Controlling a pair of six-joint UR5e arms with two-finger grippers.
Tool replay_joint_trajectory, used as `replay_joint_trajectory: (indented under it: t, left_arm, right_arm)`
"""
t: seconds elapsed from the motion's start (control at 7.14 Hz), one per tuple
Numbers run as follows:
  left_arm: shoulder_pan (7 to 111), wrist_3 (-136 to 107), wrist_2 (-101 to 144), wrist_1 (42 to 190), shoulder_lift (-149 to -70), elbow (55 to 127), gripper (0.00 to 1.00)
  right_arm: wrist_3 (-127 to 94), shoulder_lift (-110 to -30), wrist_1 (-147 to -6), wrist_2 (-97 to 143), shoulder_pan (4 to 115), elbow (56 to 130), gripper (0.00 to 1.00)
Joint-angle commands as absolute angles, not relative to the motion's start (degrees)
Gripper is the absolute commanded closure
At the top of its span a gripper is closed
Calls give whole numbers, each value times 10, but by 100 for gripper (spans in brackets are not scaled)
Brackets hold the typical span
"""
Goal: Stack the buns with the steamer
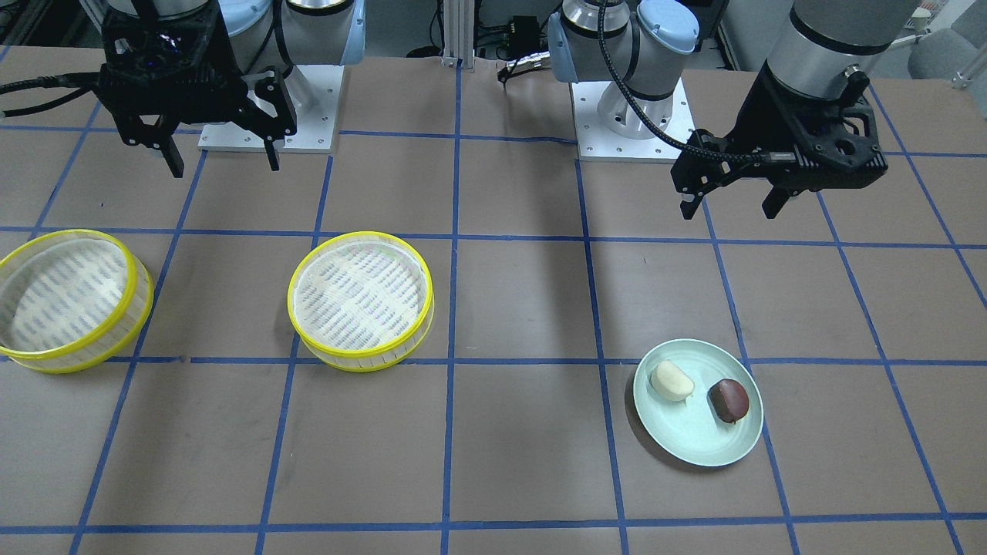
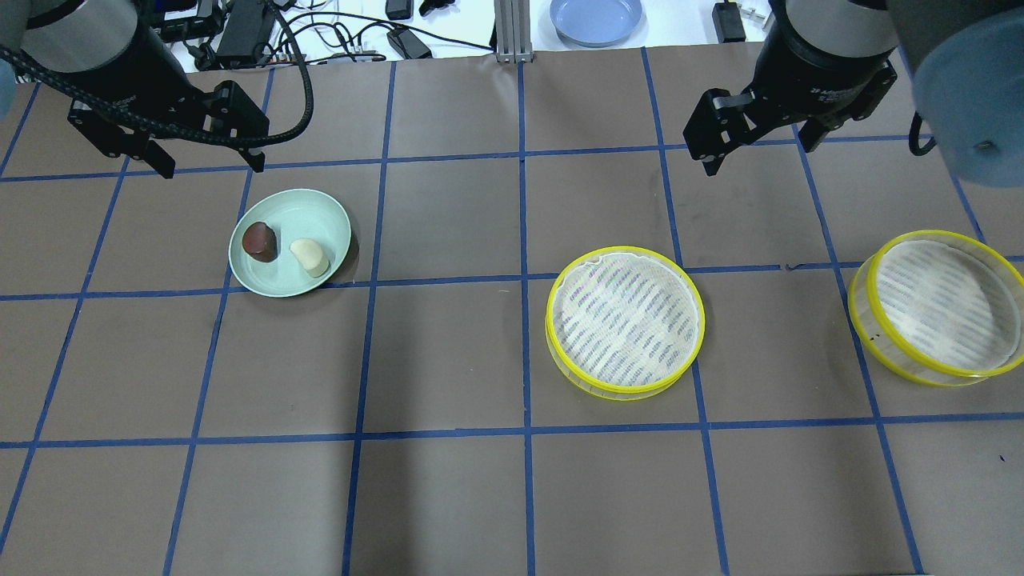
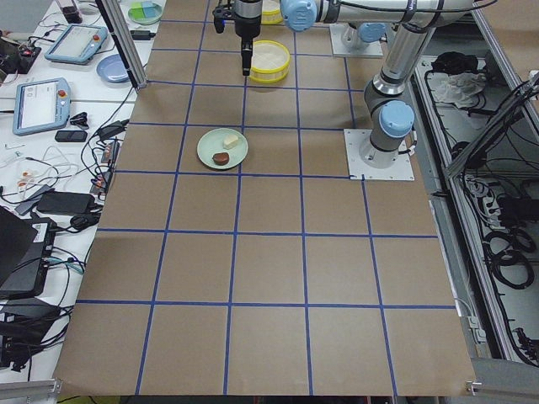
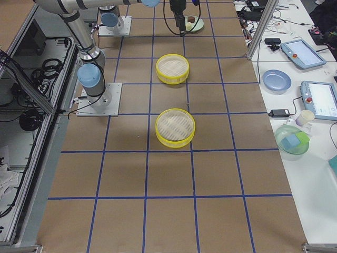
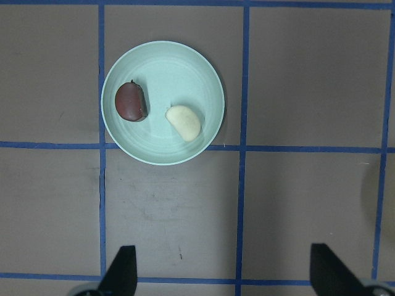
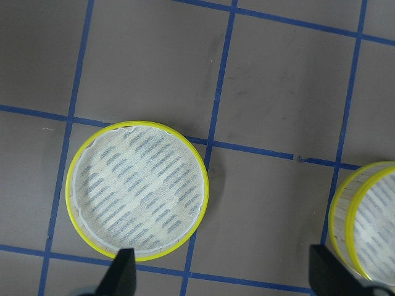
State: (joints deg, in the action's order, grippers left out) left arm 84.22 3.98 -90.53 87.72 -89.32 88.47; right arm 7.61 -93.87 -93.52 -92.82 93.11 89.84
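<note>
The cream-white bun (image 1: 672, 381) and dark reddish-brown bun (image 1: 729, 400) lie apart on the pale green plate (image 1: 694, 447), likely staged for picking. Beyond them, the central steamer tray (image 1: 360, 297) and outer steamer tray (image 1: 65, 297) sit empty, unstacked. Farthest, the left gripper (image 1: 729, 208) and right gripper (image 1: 224, 166) hover, both spread wide, holding nothing.

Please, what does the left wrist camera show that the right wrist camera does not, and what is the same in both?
Only the left wrist view: the pale green plate with the dark bun and the cream bun on it, apart from each other.
Only the right wrist view: the first steamer tray, whole and empty, and the second steamer tray, cut by the right edge.
Both: the brown table with blue tape lines, and an open gripper at the bottom edge, the left gripper and the right gripper.
</note>
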Motion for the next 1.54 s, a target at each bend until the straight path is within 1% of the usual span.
replay_joint_trajectory:
  t: [0.0, 0.14, 0.42, 0.84, 0.98, 1.12, 1.26, 1.4]
  left_arm:
    - [842, 40, -909, 876, -887, 884, 0]
    - [842, 40, -911, 876, -886, 884, 0]
    - [843, 40, -902, 877, -889, 889, 0]
    - [841, 41, -904, 876, -896, 896, 0]
    - [839, 72, -904, 855, -909, 907, 0]
    - [839, 96, -904, 798, -912, 928, 0]
    - [835, 100, -904, 789, -920, 943, 0]
    - [823, 102, -905, 751, -941, 959, 0]
  right_arm:
    - [79, -939, -929, -931, 930, 900, 0]
    - [83, -938, -932, -929, 929, 900, 0]
    - [82, -951, -928, -926, 930, 926, 1]
    - [88, -955, -928, -928, 929, 929, 0]
    - [140, -952, -928, -932, 924, 929, 0]
    - [230, -952, -924, -935, 874, 929, 0]
    - [338, -952, -919, -935, 792, 932, 0]
    - [438, -947, -921, -938, 721, 946, 0]
